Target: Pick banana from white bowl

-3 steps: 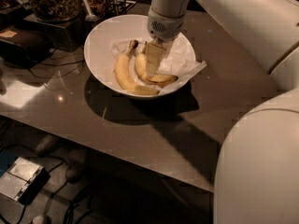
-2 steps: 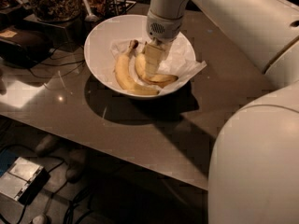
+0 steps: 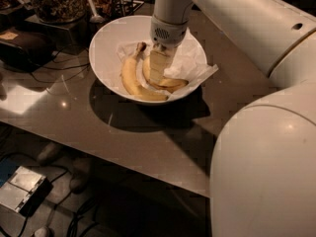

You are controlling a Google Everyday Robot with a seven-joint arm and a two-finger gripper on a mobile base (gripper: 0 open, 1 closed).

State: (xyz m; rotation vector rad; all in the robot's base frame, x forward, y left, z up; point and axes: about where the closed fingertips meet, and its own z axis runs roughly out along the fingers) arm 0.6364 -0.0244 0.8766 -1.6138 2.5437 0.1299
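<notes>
The white bowl [image 3: 106,43] stands on the grey table, lined with crumpled white paper [image 3: 190,63]. Two bananas lie in it. The shorter, strongly curved banana [image 3: 170,83] lies on the right, with its brown end toward the bowl's right rim. The longer banana [image 3: 130,78] lies to its left, its dark stem tip pointing away. My gripper [image 3: 159,67] reaches straight down into the bowl and sits on the near-left part of the shorter banana, hiding that part.
Jars of dark food [image 3: 57,1] and a spoon [image 3: 94,9] stand behind the bowl. A black device [image 3: 24,46] with cables sits at the left. My arm's large white link [image 3: 266,172] fills the lower right. The floor below holds a box [image 3: 22,189] and cables.
The gripper has moved a little to the left and down in the bowl. The big arm link in the lower right has moved a little to the left. The bananas have not moved.
</notes>
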